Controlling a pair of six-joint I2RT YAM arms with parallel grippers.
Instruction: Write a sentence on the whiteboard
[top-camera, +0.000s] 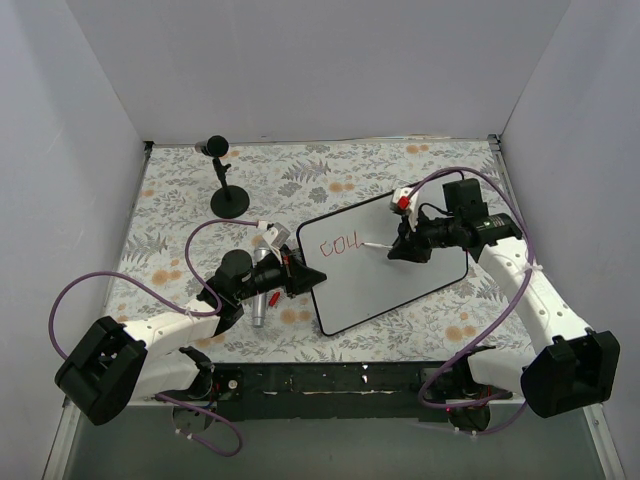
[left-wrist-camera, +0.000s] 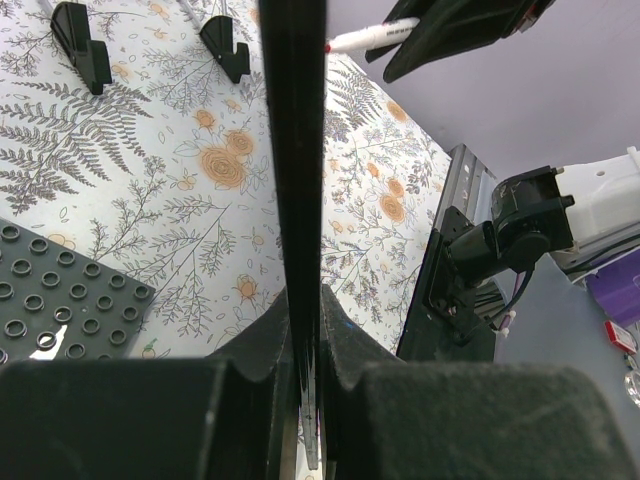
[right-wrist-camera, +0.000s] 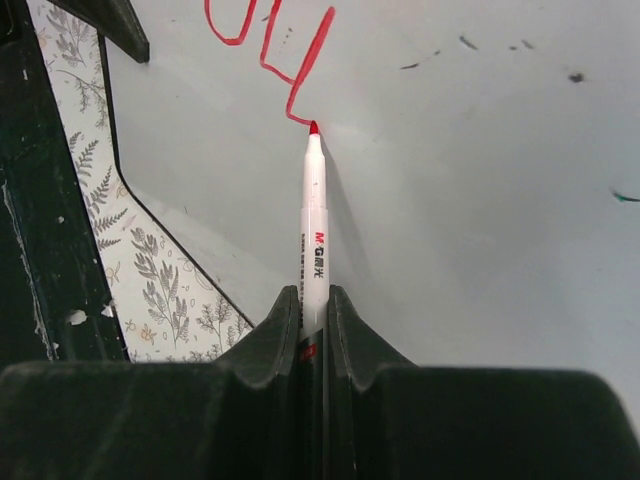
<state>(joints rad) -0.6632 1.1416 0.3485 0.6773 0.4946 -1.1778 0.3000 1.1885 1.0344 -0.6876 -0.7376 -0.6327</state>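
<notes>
The whiteboard (top-camera: 400, 275) is held up tilted above the middle of the floral table, with red letters of the sentence (top-camera: 331, 245) near its upper left corner. My left gripper (top-camera: 305, 278) is shut on the board's left edge, which shows as a dark vertical bar (left-wrist-camera: 295, 150) between its fingers (left-wrist-camera: 307, 310). My right gripper (top-camera: 402, 248) is shut on a white marker (right-wrist-camera: 315, 230). The marker's red tip touches the board (right-wrist-camera: 480, 200) at the end of the last red stroke (right-wrist-camera: 290, 60). The marker (left-wrist-camera: 370, 38) also shows at the top of the left wrist view.
A black round-based stand (top-camera: 228, 190) is at the back left. A silver cylinder (top-camera: 260, 290) and a small red cap (top-camera: 272, 298) lie under my left wrist. A dark perforated plate (left-wrist-camera: 60, 300) and two black stand feet (left-wrist-camera: 85, 40) sit behind the board. Grey walls enclose the table.
</notes>
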